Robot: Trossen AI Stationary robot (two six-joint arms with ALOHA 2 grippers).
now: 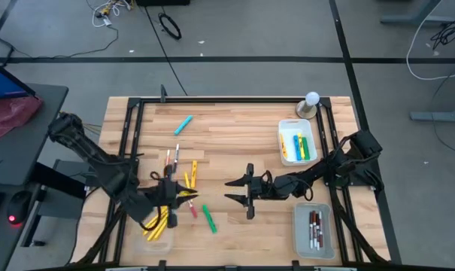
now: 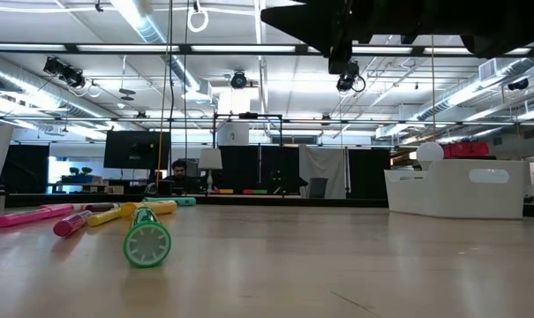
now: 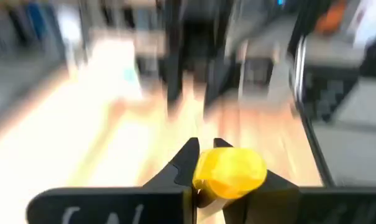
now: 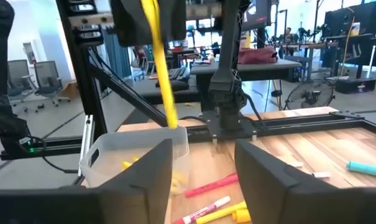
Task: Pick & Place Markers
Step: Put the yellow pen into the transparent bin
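The markers look light, stiff and smooth-barrelled, so a pinch across the middle of the barrel should hold one level, while a grip near a cap would probably let it swing; being round, they will likely roll if nudged, as the green marker [image 2: 147, 242] lying end-on in the low view suggests. The left end effector [image 3: 228, 177] has its fingers pinched narrow on a yellow marker [image 4: 160, 65], which in the right wrist view hangs tilted over the clear tray [image 1: 158, 238] at the surface's near-left corner; that tray already holds yellow ones. The right end effector [image 1: 247, 191] hangs near the middle of the surface with its fingers partly open and nothing between them. Loose markers lie in a cluster [image 1: 183, 175] left of centre, yellow, pink and white among them; the green one [image 1: 209, 218] lies nearer the front edge, and a light blue marker [image 1: 183, 124] sits apart toward the far edge. A second tray [image 1: 283, 143] by the right edge holds yellow, green and blue ones, and a third tray [image 1: 326, 241] at the near-right corner holds white ones with dark and red caps. A small lamp-like thing with a white ball top [image 1: 310, 104] stands at the far-right corner. No brand, label or writing is readable on the markers or trays; the marks on the left wrist's housing are too blurred to make out.
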